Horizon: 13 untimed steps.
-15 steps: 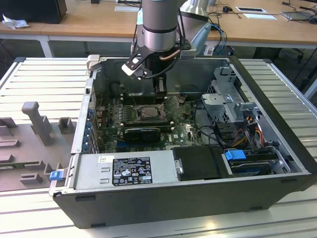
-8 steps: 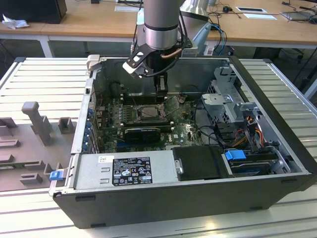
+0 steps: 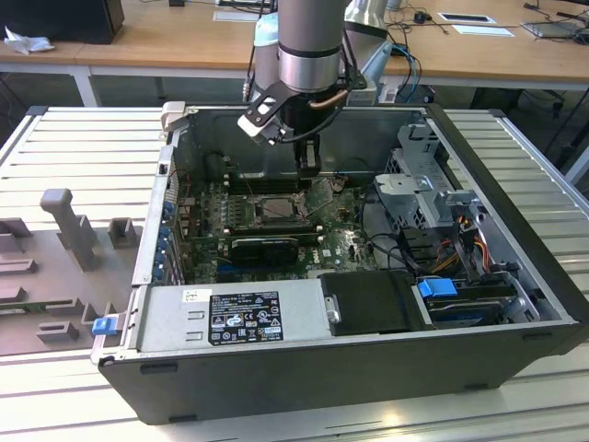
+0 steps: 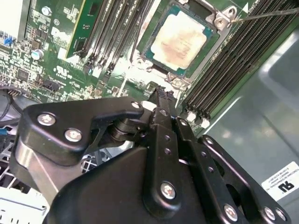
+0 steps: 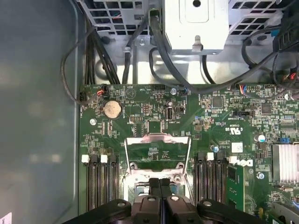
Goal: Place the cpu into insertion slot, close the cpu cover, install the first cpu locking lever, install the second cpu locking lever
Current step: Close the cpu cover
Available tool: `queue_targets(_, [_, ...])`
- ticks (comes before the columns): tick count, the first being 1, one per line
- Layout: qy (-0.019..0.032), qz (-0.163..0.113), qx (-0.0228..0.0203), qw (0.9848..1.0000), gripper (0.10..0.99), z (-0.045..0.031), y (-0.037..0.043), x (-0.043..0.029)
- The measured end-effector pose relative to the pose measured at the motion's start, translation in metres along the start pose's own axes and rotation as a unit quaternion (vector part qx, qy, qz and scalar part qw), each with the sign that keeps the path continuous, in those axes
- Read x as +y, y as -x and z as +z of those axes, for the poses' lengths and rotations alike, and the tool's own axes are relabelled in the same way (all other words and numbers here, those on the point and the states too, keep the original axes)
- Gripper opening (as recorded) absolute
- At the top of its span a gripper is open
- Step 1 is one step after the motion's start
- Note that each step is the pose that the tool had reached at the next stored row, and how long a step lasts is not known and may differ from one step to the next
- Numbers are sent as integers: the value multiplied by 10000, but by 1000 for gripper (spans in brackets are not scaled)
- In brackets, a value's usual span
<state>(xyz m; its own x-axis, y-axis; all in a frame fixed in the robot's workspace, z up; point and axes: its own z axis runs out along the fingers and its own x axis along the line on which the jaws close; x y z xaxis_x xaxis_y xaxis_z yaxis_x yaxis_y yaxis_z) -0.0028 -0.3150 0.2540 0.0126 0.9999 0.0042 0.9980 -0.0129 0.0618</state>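
The cpu [image 4: 180, 39], silvery-grey with a pale smear on top, lies in the insertion slot [image 4: 219, 21] on the green board. The slot [image 3: 274, 208] sits in the middle of the open computer case. The cpu cover [image 5: 159, 140], a thin silvery frame with a square cut-out, stands raised off the slot, and green board shows through the cut-out. My gripper [image 5: 160, 183] is shut, its black fingertips [image 4: 161, 99] pressed together at the cover's near edge. In the exterior view the gripper [image 3: 308, 168] hangs just behind the slot. A thin wire lever [image 4: 268, 13] stands free beside the slot.
Black memory slots [image 4: 117, 28] flank the slot on both sides. A long black expansion card [image 3: 265, 244] lies in front of it. Cables and a metal drive cage [image 3: 419, 189] fill the exterior view's right. The case wall [image 5: 37, 116] is close by.
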Motion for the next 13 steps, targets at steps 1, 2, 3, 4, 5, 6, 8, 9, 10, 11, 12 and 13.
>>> queue_targets(1, [-1, 0, 0, 10000, 106, 3, -1, 63])
queue_targets(2, [-3, -1, -1, 10000, 106, 6, -1, 142])
queue_targets(3, [-3, 0, 0, 10000, 106, 11, -3, 200])
queue_targets(4, [-4, -1, -1, 10000, 106, 7, -2, 221])
queue_targets(5, [-4, 0, -1, 10000, 106, -4, -3, 256])
queue_targets(6, [-4, -1, 1, 10000, 106, -4, -7, 325])
queue_targets(8, [-9, 0, 0, 10000, 106, 0, -11, 400])
queue_targets(9, [-13, -1, -1, 10000, 106, 2, -17, 441])
queue_targets(10, [-15, -6, 0, 10000, 106, 4, -20, 470])
queue_targets(11, [-15, -30, 2, 10000, 106, 7, -21, 500])
queue_targets(12, [-16, -64, 3, 10000, 106, 8, -21, 529])
queue_targets(13, [-17, -73, 5, 10000, 106, 12, -23, 571])
